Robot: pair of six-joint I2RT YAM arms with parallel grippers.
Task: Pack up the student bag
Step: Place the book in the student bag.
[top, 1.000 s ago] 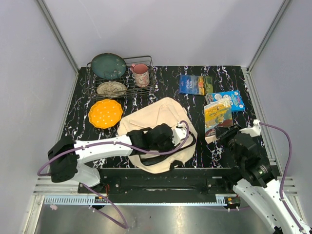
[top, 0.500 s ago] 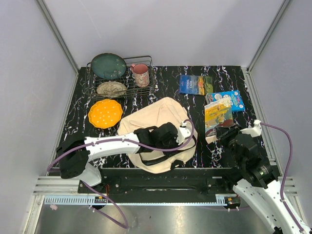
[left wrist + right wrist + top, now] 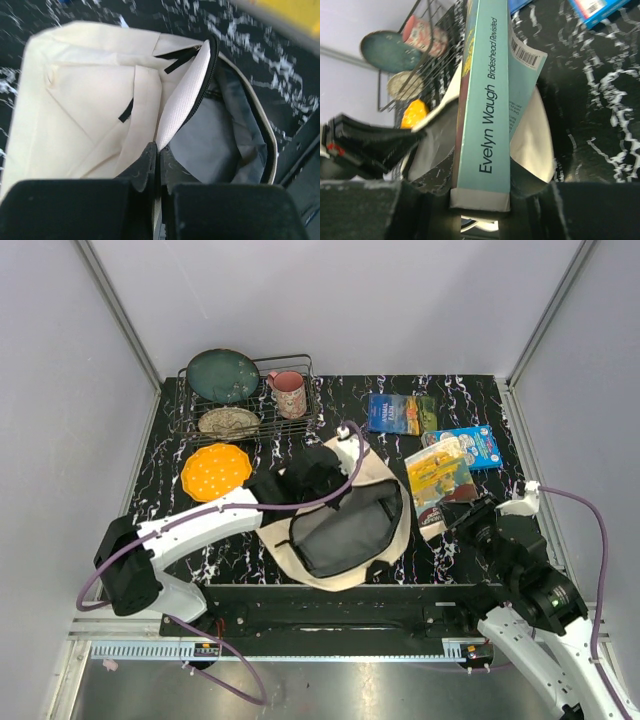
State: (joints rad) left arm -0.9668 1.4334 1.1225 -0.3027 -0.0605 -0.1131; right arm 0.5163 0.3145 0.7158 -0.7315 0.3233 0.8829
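Note:
The student bag (image 3: 283, 545) lies at the near middle of the table, its mouth held wide so the grey lining (image 3: 350, 530) shows. My left gripper (image 3: 322, 468) is shut on the bag's upper edge and holds it up toward the far side. In the left wrist view the left gripper (image 3: 160, 150) pinches the white mesh edge beside the zip, with the cream flap (image 3: 85, 100) to its left. My right gripper (image 3: 468, 522) is shut on a book (image 3: 440, 478) just right of the bag. The right wrist view shows its teal spine (image 3: 487, 100) upright between the fingers (image 3: 427, 182).
A wire dish rack (image 3: 300, 365) at the back left holds a green plate (image 3: 222, 375), a pink mug (image 3: 289, 393) and a speckled dish (image 3: 229, 422). An orange plate (image 3: 216, 472) lies in front of it. Another book (image 3: 400, 413) and a blue box (image 3: 472, 445) lie at the back right.
My left gripper closed on the bag's edge and pulled it up and away, opening the bag and baring the grey lining. The right gripper tilted the book a little toward the bag.

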